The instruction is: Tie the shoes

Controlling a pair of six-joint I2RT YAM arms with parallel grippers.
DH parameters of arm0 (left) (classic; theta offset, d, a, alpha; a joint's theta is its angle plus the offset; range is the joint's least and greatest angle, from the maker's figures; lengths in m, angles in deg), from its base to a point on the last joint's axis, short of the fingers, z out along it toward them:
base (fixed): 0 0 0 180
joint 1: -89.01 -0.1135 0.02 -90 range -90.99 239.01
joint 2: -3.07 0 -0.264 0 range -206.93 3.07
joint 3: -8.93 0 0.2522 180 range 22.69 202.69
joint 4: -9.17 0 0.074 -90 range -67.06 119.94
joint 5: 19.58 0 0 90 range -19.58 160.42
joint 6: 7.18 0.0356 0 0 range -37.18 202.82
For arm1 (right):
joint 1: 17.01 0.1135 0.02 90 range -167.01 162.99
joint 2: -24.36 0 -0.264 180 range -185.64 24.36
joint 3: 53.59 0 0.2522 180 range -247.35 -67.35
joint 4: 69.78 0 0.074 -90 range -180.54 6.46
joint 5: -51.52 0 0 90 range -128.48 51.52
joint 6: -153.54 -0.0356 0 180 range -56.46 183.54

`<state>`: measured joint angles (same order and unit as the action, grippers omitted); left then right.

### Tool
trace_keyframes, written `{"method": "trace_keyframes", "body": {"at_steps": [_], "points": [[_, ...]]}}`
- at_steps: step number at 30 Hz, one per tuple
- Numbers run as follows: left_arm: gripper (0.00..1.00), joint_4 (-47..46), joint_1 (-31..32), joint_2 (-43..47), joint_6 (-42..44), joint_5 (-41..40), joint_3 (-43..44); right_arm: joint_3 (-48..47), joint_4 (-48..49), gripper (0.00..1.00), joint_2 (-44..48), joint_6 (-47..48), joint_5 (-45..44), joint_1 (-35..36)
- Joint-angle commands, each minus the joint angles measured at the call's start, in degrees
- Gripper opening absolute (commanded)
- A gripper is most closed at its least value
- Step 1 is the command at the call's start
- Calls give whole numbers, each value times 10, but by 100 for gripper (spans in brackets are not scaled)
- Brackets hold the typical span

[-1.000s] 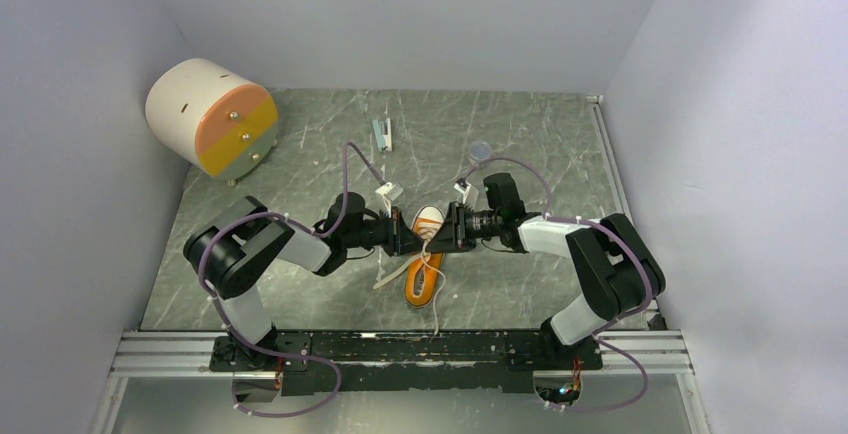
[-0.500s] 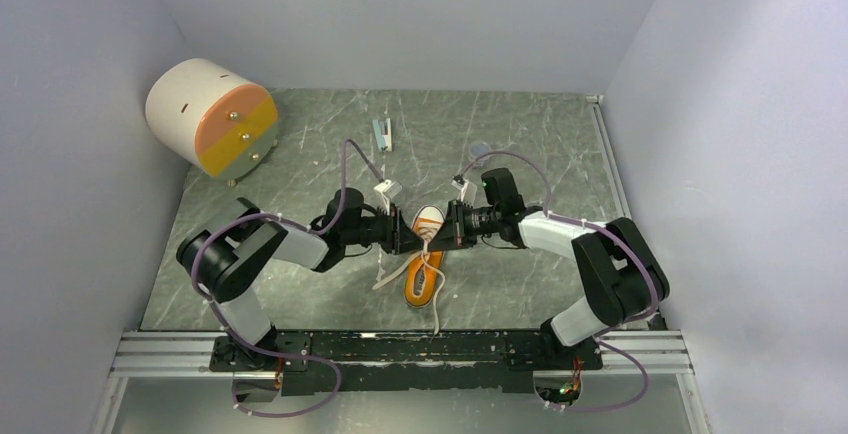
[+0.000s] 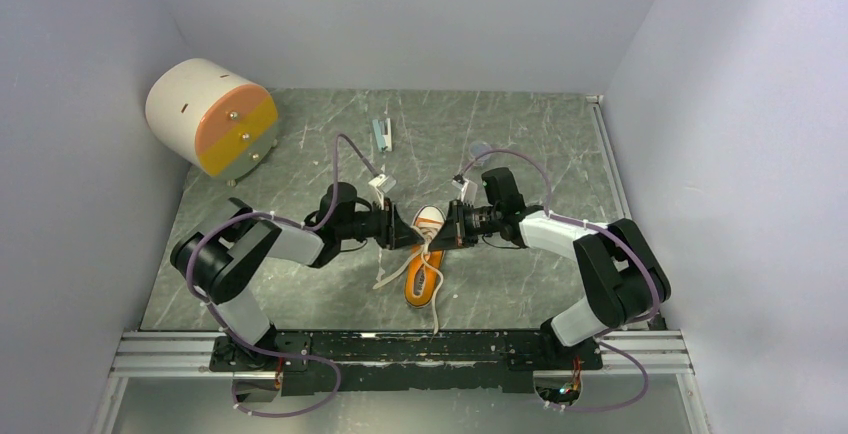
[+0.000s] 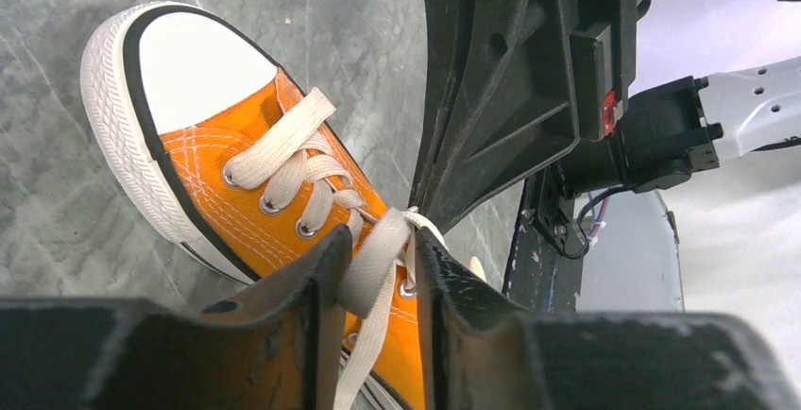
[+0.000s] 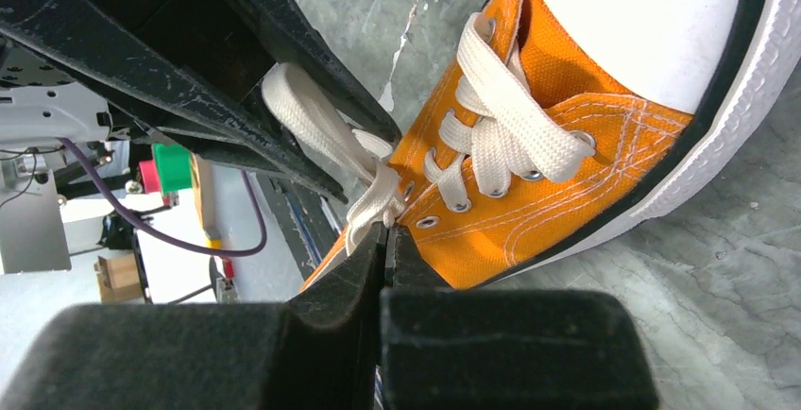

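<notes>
The small orange sneaker (image 3: 424, 272) lies mid-table with its white toe cap pointing away from the arm bases; it also shows in the left wrist view (image 4: 231, 188) and the right wrist view (image 5: 576, 169). My left gripper (image 3: 409, 235) comes in from the left over the laces. In its wrist view, the left gripper (image 4: 378, 245) has a flat white lace (image 4: 370, 264) between its parted fingers. My right gripper (image 3: 440, 237) faces it from the right. In its wrist view, the right gripper (image 5: 385, 230) is closed on a lace strand (image 5: 370, 204) at its tips. Loose lace ends (image 3: 389, 276) trail beside the shoe.
A white and orange cylinder (image 3: 211, 116) stands at the back left. A small blue and white item (image 3: 381, 134) lies at the back. A grey disc (image 3: 481, 150) sits behind the right wrist. The black rail (image 3: 400, 349) runs along the near edge.
The left gripper has shifted slightly toward the shoe's toe while staying on the laces. The left arm's elbow has drawn back to the left. The shoe has not moved.
</notes>
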<state>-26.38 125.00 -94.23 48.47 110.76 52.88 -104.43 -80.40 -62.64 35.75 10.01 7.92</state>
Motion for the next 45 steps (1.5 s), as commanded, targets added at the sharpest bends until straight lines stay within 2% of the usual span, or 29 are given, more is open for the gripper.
{"method": "trace_keyframes", "body": {"at_steps": [1, 2, 4, 7, 9, 12, 14, 18, 21, 24, 29, 33, 36, 41, 45], "points": [[43, -4, -2, -1, 0, 7, 21, -13, 0, 0, 1, 10, 1, -1], [48, -4, -2, -3, -1, 5, 24, -13, 0, 0, 1, 12, 2, -1], [53, -4, -2, -7, -3, 0, 30, -13, 1, 0, 0, 10, 4, -1], [53, 10, -3, -14, -2, -13, 42, -15, -2, 0, 2, 12, 4, -1], [44, 22, -7, -17, -3, -27, 48, -16, -6, 0, 4, 13, 3, -1], [18, 38, -17, -15, -3, -41, 52, -27, -46, 0, 10, 21, -9, -1], [6, 61, -19, -4, 8, -40, 52, -41, -99, 0, 23, 38, -27, -1], [5, 130, -20, 47, 32, -38, 33, -91, -246, 0, 52, 83, -108, -1], [5, 227, -21, 85, 51, -60, 28, -133, -353, 0, 51, 100, -187, -1], [5, 293, -21, 112, 52, -79, 23, -146, -410, 0, 47, 90, -238, -1], [5, 391, -21, 146, 40, -141, 30, -136, -401, 0, 52, 56, -300, -1], [5, 427, -21, 163, 25, -187, 26, -130, -364, 0, 56, 22, -394, -2], [5, 452, -21, 160, 17, -207, 27, -126, -344, 0, 38, 22, -427, -9], [5, 492, -21, 167, 8, -248, 13, -100, -313, 0, 24, 28, -431, -31], [5, 436, -17, 169, -9, -206, -14, -81, -295, 0, 18, 48, -370, -41]]}}
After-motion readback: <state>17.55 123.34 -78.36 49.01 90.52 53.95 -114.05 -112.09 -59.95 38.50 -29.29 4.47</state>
